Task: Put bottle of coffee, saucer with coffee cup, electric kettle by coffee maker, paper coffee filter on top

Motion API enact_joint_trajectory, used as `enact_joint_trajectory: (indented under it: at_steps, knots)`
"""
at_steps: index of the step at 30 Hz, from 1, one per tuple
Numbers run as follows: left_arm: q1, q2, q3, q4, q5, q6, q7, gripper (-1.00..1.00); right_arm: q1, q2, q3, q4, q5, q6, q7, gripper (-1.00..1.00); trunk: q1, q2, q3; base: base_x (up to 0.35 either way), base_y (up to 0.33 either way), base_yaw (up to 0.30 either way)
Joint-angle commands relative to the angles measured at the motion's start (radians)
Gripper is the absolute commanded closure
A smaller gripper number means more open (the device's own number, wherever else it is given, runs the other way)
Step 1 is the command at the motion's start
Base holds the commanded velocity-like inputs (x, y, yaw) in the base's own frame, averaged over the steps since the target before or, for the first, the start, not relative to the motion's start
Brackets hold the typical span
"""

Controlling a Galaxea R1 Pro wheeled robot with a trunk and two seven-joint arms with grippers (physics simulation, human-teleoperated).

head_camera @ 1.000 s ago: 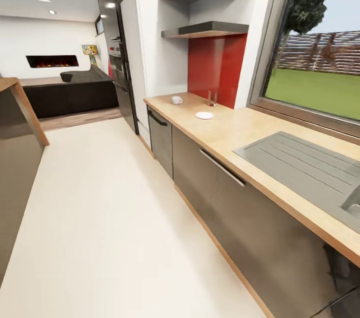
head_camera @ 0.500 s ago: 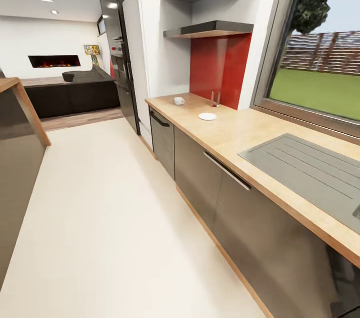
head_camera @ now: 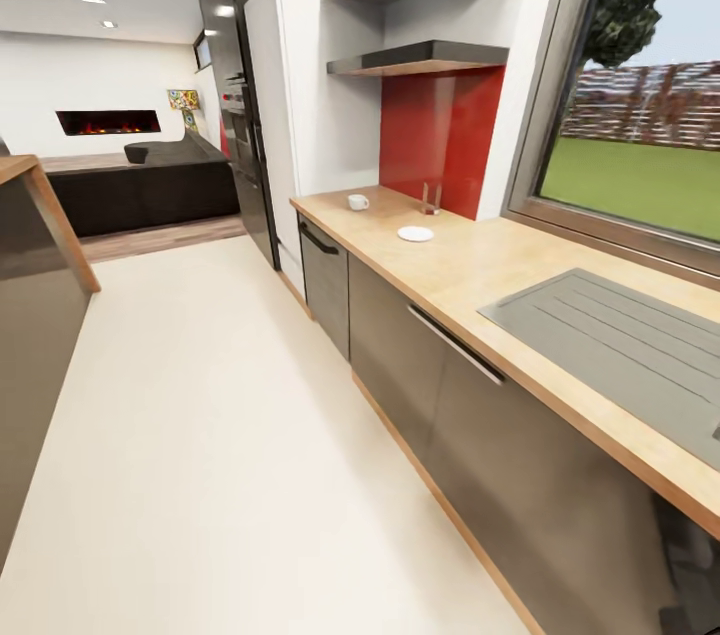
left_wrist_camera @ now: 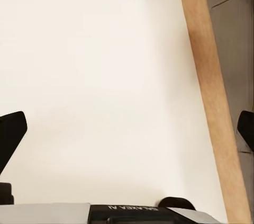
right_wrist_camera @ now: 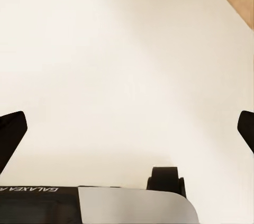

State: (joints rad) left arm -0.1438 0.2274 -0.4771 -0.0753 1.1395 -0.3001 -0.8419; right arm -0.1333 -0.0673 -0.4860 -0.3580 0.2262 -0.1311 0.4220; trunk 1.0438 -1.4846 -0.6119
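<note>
The robot stands on the pale floor [head_camera: 230, 435] of a kitchen, alongside the kitchen countertop [head_camera: 480, 265], with nothing in hand. Taking the red backsplash [head_camera: 435, 140] as the landmark: the saucer [head_camera: 415, 234] lies on the worktop just in front of it, the coffee cup [head_camera: 357, 202] sits further along toward the white cabinet column [head_camera: 300, 115], well apart from the saucer, and the kitchen shelf [head_camera: 420, 58] hangs directly above the backsplash, its upper face hidden from this angle. A small pale upright item [head_camera: 429, 199] stands at the foot of the backsplash; it is too small to identify.

In the left wrist view the left gripper [left_wrist_camera: 127, 134] hangs over the floor beside the wooden plinth strip [left_wrist_camera: 211, 91], its two dark fingertips at opposite edges of the picture, so the jaws stand wide and empty. The right gripper [right_wrist_camera: 127, 134] is the same: fingers spread far apart above bare floor.

The cup and saucer look like glazed ceramic: light, stiff, slippery and liable to chip. The cup would probably be best taken across its rim and wall, or by the body opposite the loop handle, with gentle closure. The saucer lies flat and shallow, so a pinch on its raised edge seems the only purchase, and it could slide on the smooth worktop before the fingers seat.
</note>
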Motion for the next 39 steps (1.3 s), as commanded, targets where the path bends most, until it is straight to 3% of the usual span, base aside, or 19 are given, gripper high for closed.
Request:
enact_joint_trajectory:
  at_steps: [1, 3, 4, 17, 39]
  knots:
    - [-0.001, 0.001, -0.003, 0.000, 0.006, -0.007, -0.007, -1.00, -0.001, 0.000, -0.007, -0.005, 0.016, -0.005, 0.012, -1.00, 0.000, 0.000, -0.001, 0.241, 0.000, 0.000]
    - [0.000, 0.002, 0.005, -0.001, 0.006, -0.007, -0.018, -1.00, 0.000, 0.000, -0.006, -0.016, 0.025, -0.005, 0.023, -1.00, 0.000, 0.000, -0.001, 0.173, 0.000, 0.026]
    - [0.000, 0.003, 0.006, -0.001, 0.006, -0.008, -0.071, -1.00, 0.000, 0.000, -0.005, -0.038, 0.027, -0.005, 0.070, -1.00, 0.000, 0.000, -0.001, 0.063, 0.000, 0.147]
    - [0.000, 0.004, 0.008, -0.001, 0.006, -0.008, -0.074, -1.00, 0.000, 0.001, -0.005, -0.041, 0.028, -0.005, 0.069, -1.00, 0.000, 0.000, -0.001, 0.073, 0.020, 0.224]
    - [0.000, 0.004, 0.008, -0.001, 0.006, -0.008, -0.075, -1.00, 0.000, 0.001, -0.005, -0.035, 0.028, -0.007, 0.067, -1.00, 0.000, 0.000, -0.001, 0.297, 0.198, 0.007]
